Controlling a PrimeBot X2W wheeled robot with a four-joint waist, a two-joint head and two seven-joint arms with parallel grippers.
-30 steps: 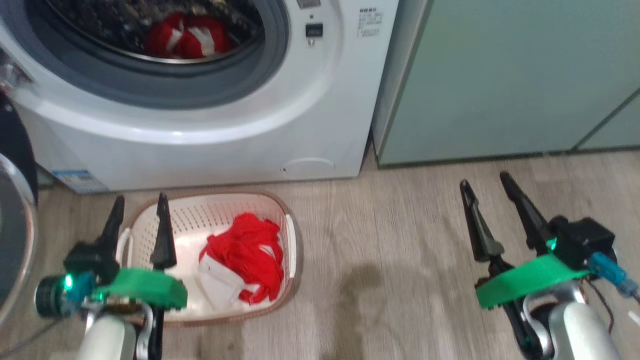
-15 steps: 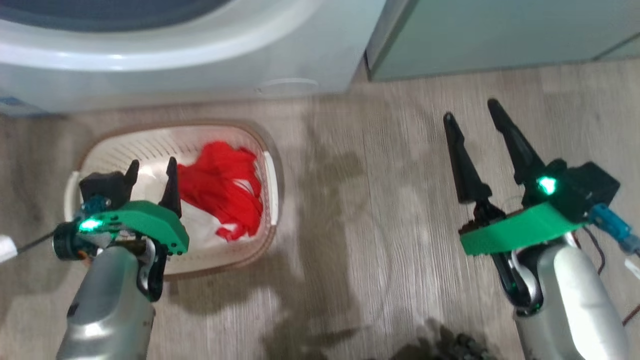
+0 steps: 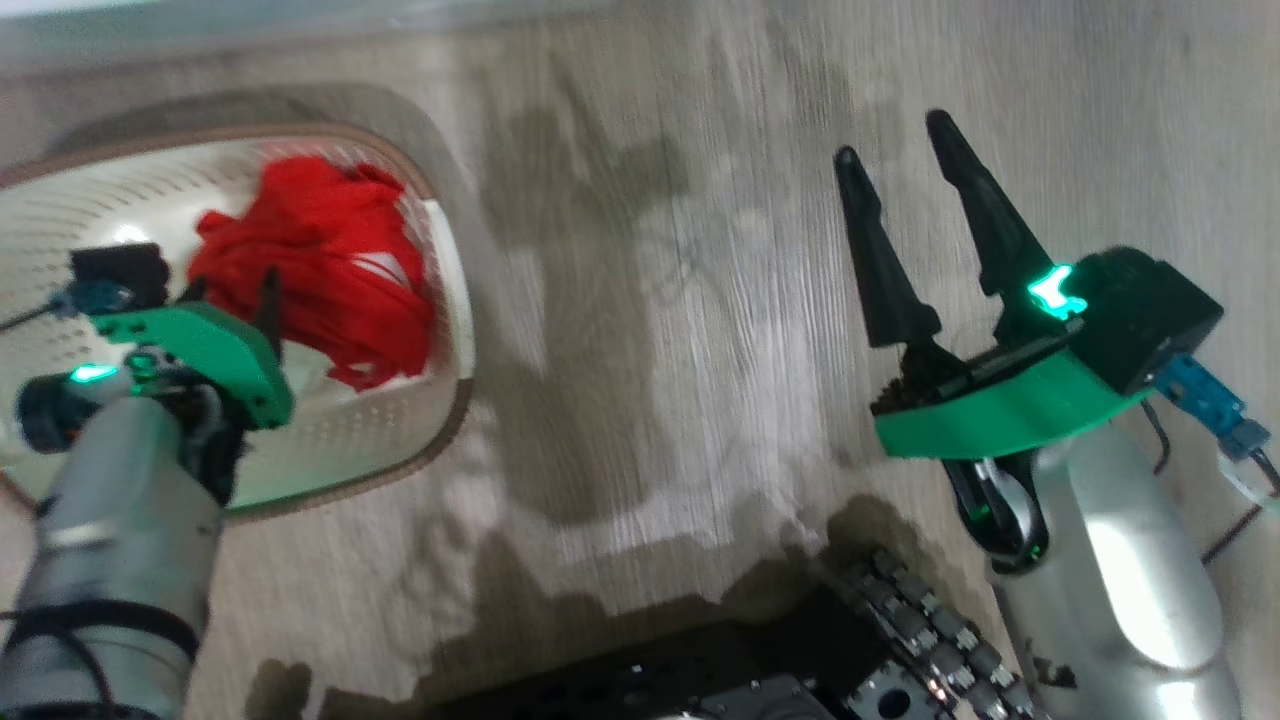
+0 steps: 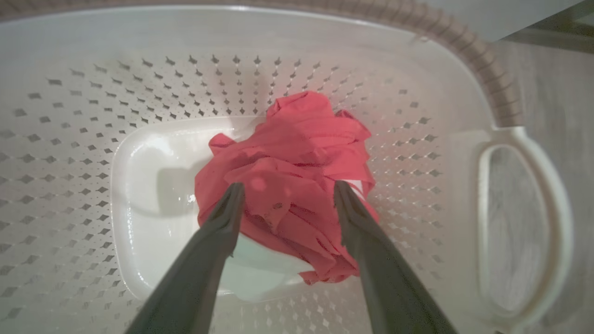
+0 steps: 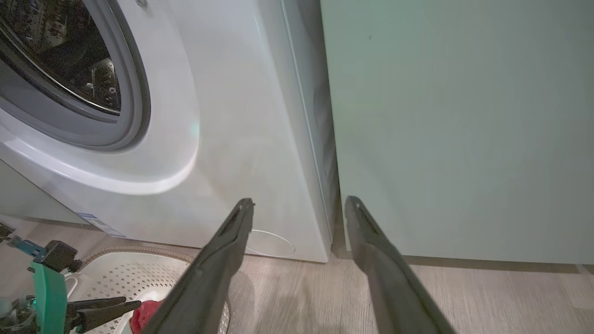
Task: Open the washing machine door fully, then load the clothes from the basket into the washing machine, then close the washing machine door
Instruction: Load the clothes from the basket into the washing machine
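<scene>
**A:** Fingers on the left gripper are spread wide and still above the clothes in the basket, coming down. Nothing pinched between them.

**B:** Where exactly is the garment?

**A:** Crumpled on the basket's base, red over a bit of white, toward the side with the white handle. Basket sits on the floor, just in front of the washing machine.

**B:** Right arm?

**A:** Right gripper hangs over bare floor, well apart from the basket. Fingers wide, empty. From its wrist view they point at the seam between the machine and a pale green cabinet.

**B:** Door status?

**A:** Right wrist view has the porthole uncovered, with grey seal and drum exposed. I'd call the opening step done. Drum is dark from that angle, but the earlier head view shows red clothes already in there.

**B:** Overall progress?

**A:** My read: step one closed out, step two in hand. At least this one piece is left to load: grip it, lift it over the brown rim, carry it to the drum, release.

**B:** And after that?

**A:** Closing the washing machine door. Not started.

**B:** Watch item?

**A:** Loose bundle. A pinch on a single fold may leave fabric trailing over the rim on the lift.
</scene>
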